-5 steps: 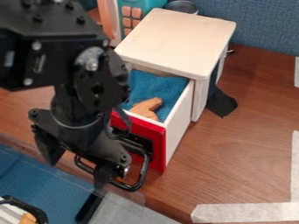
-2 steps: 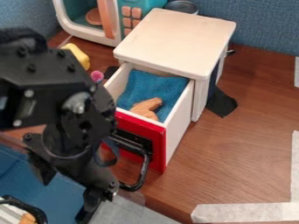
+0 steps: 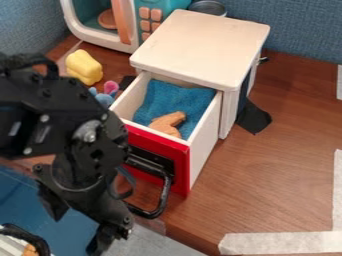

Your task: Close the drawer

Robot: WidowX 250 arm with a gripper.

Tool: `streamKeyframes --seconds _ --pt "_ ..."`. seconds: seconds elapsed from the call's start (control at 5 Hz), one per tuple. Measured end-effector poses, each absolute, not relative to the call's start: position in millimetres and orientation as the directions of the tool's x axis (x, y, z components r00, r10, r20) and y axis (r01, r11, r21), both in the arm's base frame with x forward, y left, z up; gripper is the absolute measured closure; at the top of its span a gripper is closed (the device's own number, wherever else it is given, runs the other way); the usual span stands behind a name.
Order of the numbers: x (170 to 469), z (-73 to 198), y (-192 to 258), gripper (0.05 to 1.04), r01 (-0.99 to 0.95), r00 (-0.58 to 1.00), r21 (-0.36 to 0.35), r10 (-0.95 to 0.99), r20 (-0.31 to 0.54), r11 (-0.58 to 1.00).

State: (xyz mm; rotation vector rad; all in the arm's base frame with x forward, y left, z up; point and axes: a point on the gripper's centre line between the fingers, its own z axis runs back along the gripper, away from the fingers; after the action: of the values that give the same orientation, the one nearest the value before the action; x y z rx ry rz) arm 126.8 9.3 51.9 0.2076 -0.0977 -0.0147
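The black gripper (image 3: 77,227) hangs at the lower left, in front of and to the left of the drawer, its two fingers spread apart with nothing between them. The drawer (image 3: 206,145) is pulled out of the white cabinet (image 3: 200,45). It has a red front (image 3: 180,162) with a black handle (image 3: 163,195). Inside lie a blue cloth (image 3: 172,100) and an orange-brown object (image 3: 167,122). The arm's wrist covers the left part of the red front.
A toy microwave (image 3: 100,25) stands behind at the left. A yellow toy (image 3: 83,66) and a blue and pink toy (image 3: 105,94) lie left of the drawer. White tape (image 3: 280,243) marks the table (image 3: 260,185) at the front right.
The gripper has moved a little left and down, away from the drawer front, uncovering more of the drawer and the toys. The drawer stays pulled out.
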Motion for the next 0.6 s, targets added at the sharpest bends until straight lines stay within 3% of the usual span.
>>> streamKeyframes --seconds 0.2,0.6 --pt "127.7 45.4 13.1 0.083 0.038 0.993 0.145 -0.054 0.104 0.989" --pt "131.0 35.2 18.2 0.083 0.061 0.992 0.127 -0.075 0.106 0.990"
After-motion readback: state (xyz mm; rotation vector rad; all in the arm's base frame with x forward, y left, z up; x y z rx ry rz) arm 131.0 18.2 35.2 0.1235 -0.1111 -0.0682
